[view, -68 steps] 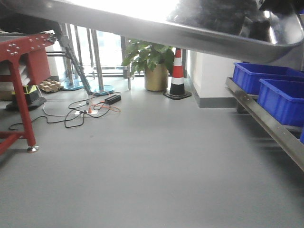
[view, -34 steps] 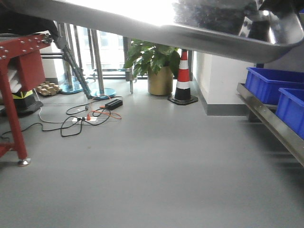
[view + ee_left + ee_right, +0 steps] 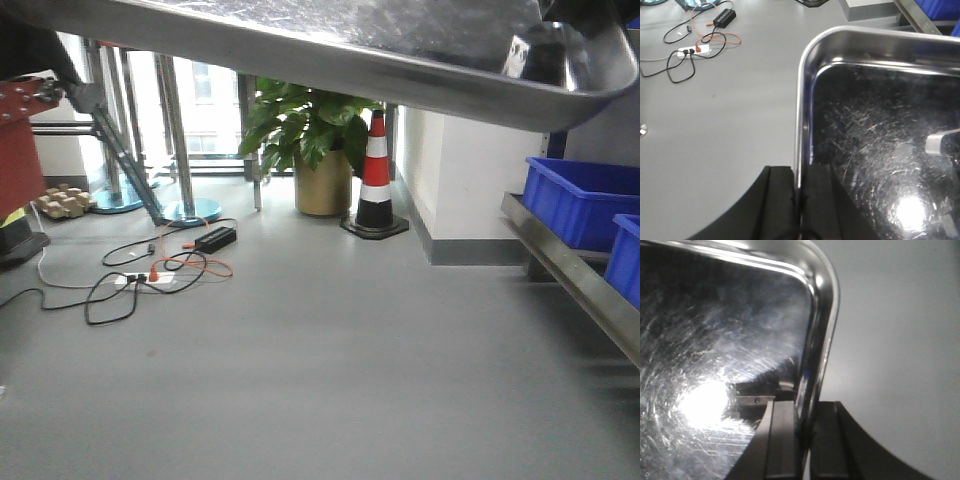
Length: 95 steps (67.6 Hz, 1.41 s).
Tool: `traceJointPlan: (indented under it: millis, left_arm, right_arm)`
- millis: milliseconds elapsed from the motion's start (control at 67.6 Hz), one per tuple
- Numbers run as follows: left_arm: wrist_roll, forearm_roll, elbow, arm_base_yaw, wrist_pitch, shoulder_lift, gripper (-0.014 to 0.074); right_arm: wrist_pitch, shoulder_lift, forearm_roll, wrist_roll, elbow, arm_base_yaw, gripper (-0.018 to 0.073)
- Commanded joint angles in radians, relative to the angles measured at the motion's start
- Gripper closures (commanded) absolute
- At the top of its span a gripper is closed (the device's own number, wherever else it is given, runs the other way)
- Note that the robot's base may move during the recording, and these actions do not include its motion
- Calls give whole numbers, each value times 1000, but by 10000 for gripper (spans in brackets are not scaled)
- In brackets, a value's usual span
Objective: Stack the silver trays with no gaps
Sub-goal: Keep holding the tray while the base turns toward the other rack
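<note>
One silver tray (image 3: 330, 45) hangs in the air across the top of the front view, seen from below. My left gripper (image 3: 800, 187) is shut on the tray's (image 3: 880, 135) left rim, one black finger outside, one inside. My right gripper (image 3: 805, 427) is shut on the tray's (image 3: 715, 340) right rim near a rounded corner. The scratched shiny inside reflects a bright light. No other tray shows in any view.
Grey floor lies below. Blue bins (image 3: 585, 200) sit on a steel rail (image 3: 575, 285) at the right. An orange-white cone (image 3: 376, 175), a potted plant (image 3: 315, 140), cables with a power strip (image 3: 140, 275) and a red frame (image 3: 20, 130) stand ahead and left.
The scene has slid: the red frame moved left and partly out of view, the bins shifted right, the cone and plant appear larger. The tray stays held at the top.
</note>
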<state>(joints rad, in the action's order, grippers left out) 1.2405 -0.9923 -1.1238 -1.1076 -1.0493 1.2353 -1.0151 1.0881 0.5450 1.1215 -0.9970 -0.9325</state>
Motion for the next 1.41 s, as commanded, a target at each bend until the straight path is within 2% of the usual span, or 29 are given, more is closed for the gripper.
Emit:
traceJointPlan:
  millis: [0,1006,1391]
  left_arm:
    - [1,-44,-5,-8,20,-11,607]
    - [1,-50,-5,-4,20,-11,607]
    - [1,-50,-5,-4,20,-11,607]
  right_arm:
    - [29,-5,15,-20,-2,-6,574]
    - [399,-5,15,-20,-2,-6,574]
    - [494,-5,15,-20,-2,-6,574]
